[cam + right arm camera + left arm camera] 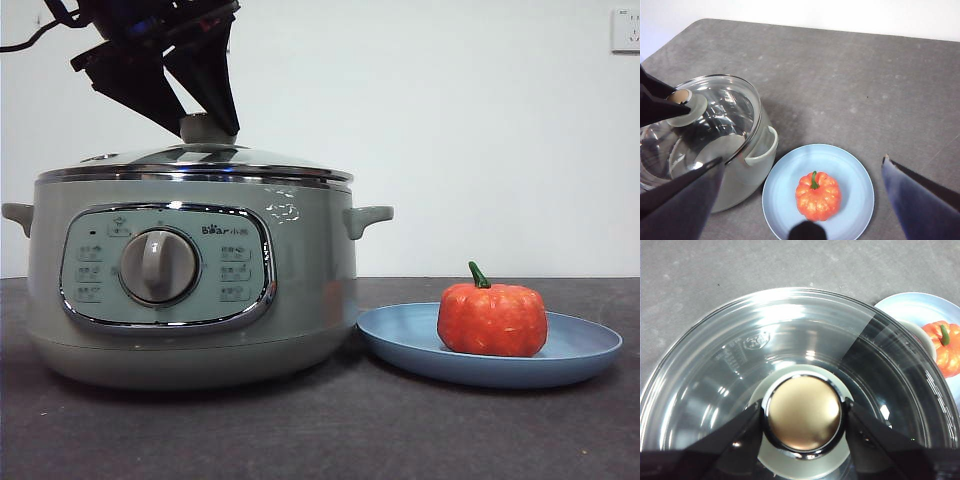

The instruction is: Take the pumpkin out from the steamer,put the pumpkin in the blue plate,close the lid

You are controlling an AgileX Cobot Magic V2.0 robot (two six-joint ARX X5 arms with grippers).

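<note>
The glass lid (200, 160) sits on the sage-green steamer (310, 280), its chrome rim level with the pot's edge. My left gripper (802, 412) comes down from above and is shut on the lid's round knob (205, 128), one black jaw pressed against each side. To the right of the pot, the orange pumpkin (492, 320) stands upright with its green stem up in the blue plate (400, 340). High over the plate my right gripper (802, 160) hangs open with nothing between its jaws.
The dark grey table (850, 75) stretches behind and to the right of the plate. One of the pot's small side handles (368, 217) juts out toward the plate. A white wall with a socket (625, 30) stands behind.
</note>
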